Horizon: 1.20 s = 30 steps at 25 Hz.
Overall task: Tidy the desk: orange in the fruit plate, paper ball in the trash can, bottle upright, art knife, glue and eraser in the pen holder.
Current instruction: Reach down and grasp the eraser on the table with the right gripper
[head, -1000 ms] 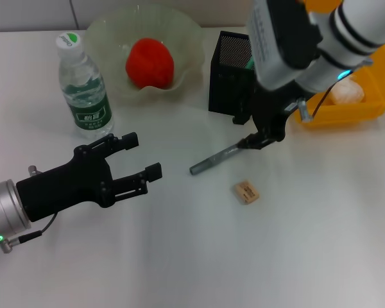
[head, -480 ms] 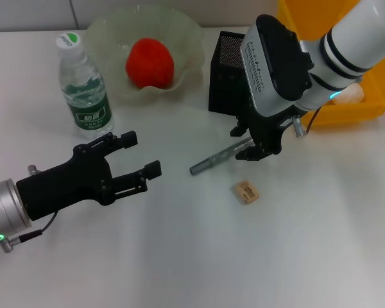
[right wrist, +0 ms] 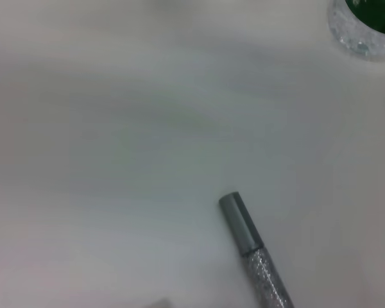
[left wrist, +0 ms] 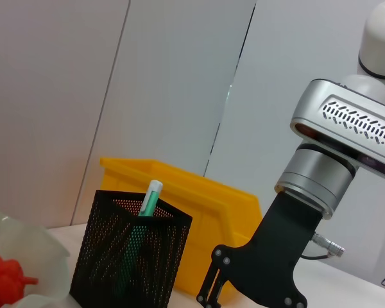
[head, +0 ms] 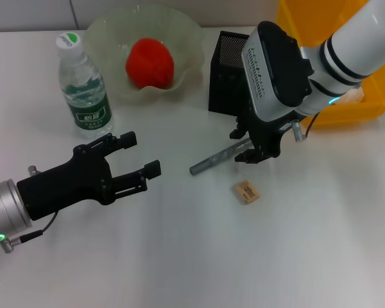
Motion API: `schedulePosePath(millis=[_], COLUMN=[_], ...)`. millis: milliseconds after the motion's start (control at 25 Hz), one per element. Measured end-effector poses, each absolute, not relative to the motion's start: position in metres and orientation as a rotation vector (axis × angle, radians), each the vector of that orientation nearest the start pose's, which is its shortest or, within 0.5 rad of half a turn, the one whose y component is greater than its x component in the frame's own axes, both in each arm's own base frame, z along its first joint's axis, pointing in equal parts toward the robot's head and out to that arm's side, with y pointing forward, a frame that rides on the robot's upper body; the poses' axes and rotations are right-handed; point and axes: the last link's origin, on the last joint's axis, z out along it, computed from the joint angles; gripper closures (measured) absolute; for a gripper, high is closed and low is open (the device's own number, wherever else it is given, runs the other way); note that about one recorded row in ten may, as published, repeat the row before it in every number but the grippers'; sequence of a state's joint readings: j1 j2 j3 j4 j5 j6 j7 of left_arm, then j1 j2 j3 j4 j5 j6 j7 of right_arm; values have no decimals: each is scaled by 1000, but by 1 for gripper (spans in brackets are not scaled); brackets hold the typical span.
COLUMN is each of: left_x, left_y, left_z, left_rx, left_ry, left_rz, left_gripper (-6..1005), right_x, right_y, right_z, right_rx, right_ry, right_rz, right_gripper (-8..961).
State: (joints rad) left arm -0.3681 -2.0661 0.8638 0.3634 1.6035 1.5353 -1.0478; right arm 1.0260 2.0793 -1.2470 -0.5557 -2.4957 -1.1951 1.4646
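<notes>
The right gripper (head: 255, 149) hangs over the knife's (head: 213, 160) far end on the bench (head: 295, 244); spread unclear. Left gripper (head: 141, 156) spread, idle.

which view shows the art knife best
The head view: the art knife lies whole on the table, its far end under the right gripper, with the eraser nearby. The right wrist view shows only its free end close up. The left wrist view does not show it.

front table (head: 256, 256) bare | pen holder (head: 228, 77) crowds art knife (head: 218, 158) | eraser (head: 246, 192) near
</notes>
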Motion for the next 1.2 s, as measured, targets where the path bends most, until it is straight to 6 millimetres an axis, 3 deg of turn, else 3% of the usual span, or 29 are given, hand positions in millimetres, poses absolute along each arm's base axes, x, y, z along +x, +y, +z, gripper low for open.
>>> schedulePosePath(millis=[360, 640, 1200], left_x=[-296, -298, -299], left_y=[272, 270, 269], left_z=[-33, -33, -33], left_rx=[-2530, -2523, -2517], left_ry=[-664, -674, -682], left_rz=[-976, -975, -974], left_gripper=[140, 140, 140], right_x=[161, 147, 165], right_y=[409, 385, 375], right_z=[-73, -58, -75], right_rx=[-3002, -3155, -3169], right_ry=[-330, -226, -309], right_rz=[-526, -515, -651], right_gripper=[549, 545, 539])
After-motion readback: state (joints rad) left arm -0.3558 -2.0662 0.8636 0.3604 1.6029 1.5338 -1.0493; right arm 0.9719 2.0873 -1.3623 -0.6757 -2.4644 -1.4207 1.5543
